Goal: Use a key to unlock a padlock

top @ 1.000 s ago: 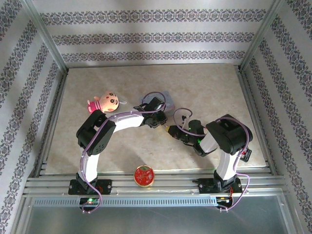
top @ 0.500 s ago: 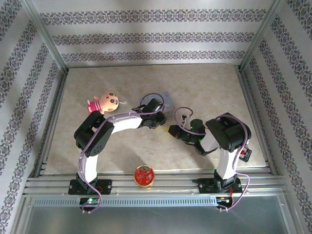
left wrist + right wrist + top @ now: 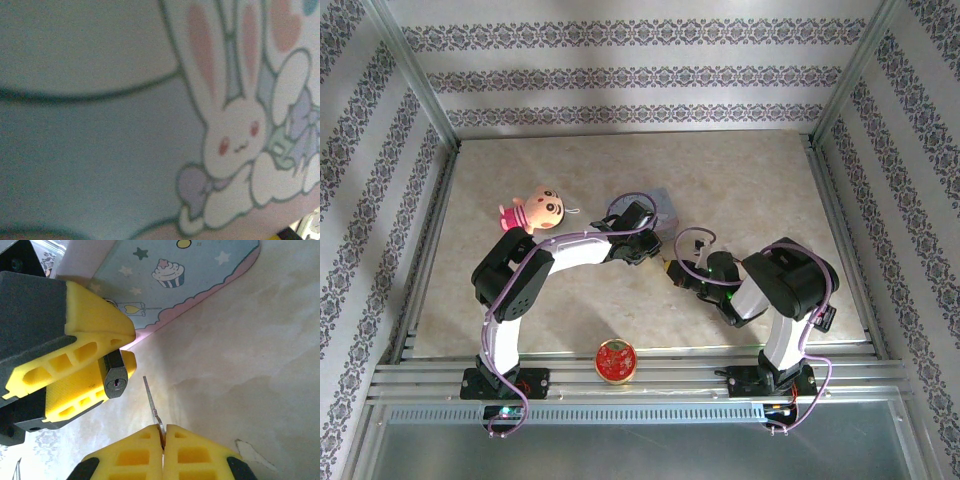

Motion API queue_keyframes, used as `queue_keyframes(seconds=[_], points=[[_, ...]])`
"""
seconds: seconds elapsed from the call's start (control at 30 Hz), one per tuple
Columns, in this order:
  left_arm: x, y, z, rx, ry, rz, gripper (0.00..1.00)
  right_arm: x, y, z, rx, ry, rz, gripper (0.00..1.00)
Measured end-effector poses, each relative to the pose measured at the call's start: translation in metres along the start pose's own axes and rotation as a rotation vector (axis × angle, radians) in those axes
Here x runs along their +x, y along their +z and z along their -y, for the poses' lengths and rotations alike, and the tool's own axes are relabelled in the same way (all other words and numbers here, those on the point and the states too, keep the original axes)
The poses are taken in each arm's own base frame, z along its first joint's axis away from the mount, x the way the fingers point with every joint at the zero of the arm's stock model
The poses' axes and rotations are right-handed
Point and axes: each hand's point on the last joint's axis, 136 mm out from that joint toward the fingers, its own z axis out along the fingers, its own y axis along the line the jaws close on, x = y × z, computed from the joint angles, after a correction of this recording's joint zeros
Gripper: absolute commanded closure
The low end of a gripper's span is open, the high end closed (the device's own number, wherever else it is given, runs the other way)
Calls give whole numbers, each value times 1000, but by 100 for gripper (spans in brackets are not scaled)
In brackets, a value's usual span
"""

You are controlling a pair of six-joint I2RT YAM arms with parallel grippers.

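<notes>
In the right wrist view, my left gripper [image 3: 120, 352] is shut on a small dark padlock [image 3: 115, 381]. The padlock's keyhole end faces the camera between the yellow fingers [image 3: 90, 315]. My right gripper [image 3: 163, 429] is shut on a thin silver key [image 3: 150, 397]. The key's blade points up, and its tip is just right of the keyhole and about level with it, not touching the padlock. From above, the left gripper [image 3: 645, 242] and the right gripper [image 3: 672, 270] meet near the table's middle.
A pastel box with a bunny drawing [image 3: 235, 135] stands under the left gripper, and its cupcake print [image 3: 170, 272] shows behind the padlock. A pink-faced doll [image 3: 535, 208] lies at the left. A red round tin [image 3: 616, 360] stands at the near edge.
The right arm has edged slightly toward the near edge. The left arm has barely moved.
</notes>
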Motion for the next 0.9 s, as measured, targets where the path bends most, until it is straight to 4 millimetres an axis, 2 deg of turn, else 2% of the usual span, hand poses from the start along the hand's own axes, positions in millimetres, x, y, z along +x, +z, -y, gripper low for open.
queue_keyframes(seconds=[0.37, 0.9], points=[[0, 0, 0, 0, -33, 0, 100, 6, -1, -4, 13, -58, 6, 100], [0, 0, 0, 1, -33, 0, 100, 13, -8, -5, 0, -49, -5, 100]])
